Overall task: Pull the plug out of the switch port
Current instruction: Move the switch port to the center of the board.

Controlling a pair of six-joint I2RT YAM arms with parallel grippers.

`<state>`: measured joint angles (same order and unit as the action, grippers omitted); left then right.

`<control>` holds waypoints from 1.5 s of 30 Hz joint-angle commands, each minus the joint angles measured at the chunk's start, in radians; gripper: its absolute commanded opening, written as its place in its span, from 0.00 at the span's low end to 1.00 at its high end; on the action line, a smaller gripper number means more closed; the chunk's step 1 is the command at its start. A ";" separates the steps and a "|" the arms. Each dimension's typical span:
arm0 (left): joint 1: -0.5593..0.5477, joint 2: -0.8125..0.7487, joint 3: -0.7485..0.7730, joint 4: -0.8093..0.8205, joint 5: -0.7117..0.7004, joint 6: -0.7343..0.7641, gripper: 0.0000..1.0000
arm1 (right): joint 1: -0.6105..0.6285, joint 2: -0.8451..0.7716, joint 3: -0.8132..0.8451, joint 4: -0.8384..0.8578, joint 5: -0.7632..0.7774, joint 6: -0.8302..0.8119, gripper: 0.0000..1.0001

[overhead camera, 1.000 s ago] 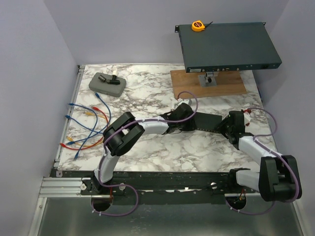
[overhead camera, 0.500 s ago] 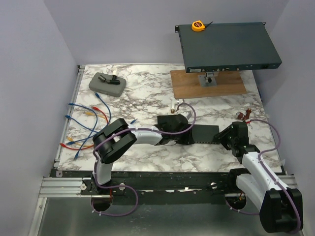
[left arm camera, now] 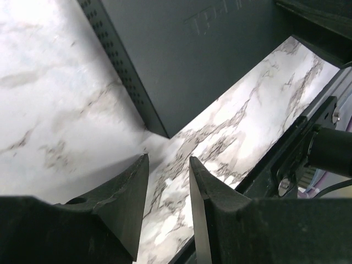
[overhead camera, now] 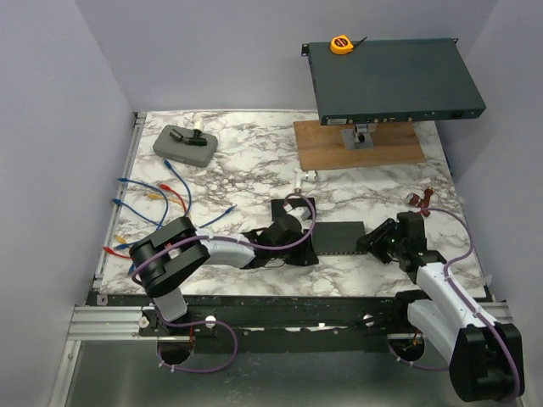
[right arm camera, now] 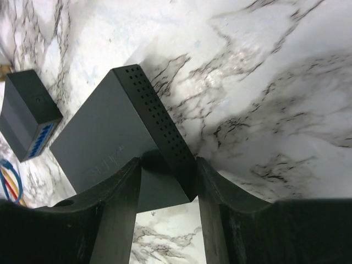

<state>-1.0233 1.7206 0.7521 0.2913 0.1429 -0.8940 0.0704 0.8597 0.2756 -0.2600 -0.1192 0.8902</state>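
Squarely between the two arms, the switch (overhead camera: 339, 236) lay flat on the marble table (overhead camera: 246, 161) — whether a plug sat in its ports could not be told. The right gripper (right arm camera: 168, 165) was clamped on the switch's perforated end. The left gripper (left arm camera: 168, 162) hung parted and empty — just beside the other end, not touching.

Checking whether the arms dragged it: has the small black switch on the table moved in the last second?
Yes. The small black switch has slid toward the near edge, farther from the wooden board.
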 commanded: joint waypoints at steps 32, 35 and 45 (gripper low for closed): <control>0.148 -0.370 -0.281 0.065 -0.307 -0.049 0.61 | 0.276 0.305 0.167 0.123 0.130 -0.101 0.63; 0.155 -0.283 -0.214 0.087 -0.261 -0.026 0.61 | 0.276 0.330 0.162 0.171 0.079 -0.118 0.60; 0.147 -0.117 -0.129 0.122 -0.178 0.019 0.57 | 0.278 0.383 0.124 0.280 -0.014 -0.141 0.50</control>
<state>-0.8719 1.5677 0.6155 0.3897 -0.0776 -0.9081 0.3412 1.2179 0.4286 -0.0399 -0.0738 0.7761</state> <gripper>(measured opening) 0.581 0.513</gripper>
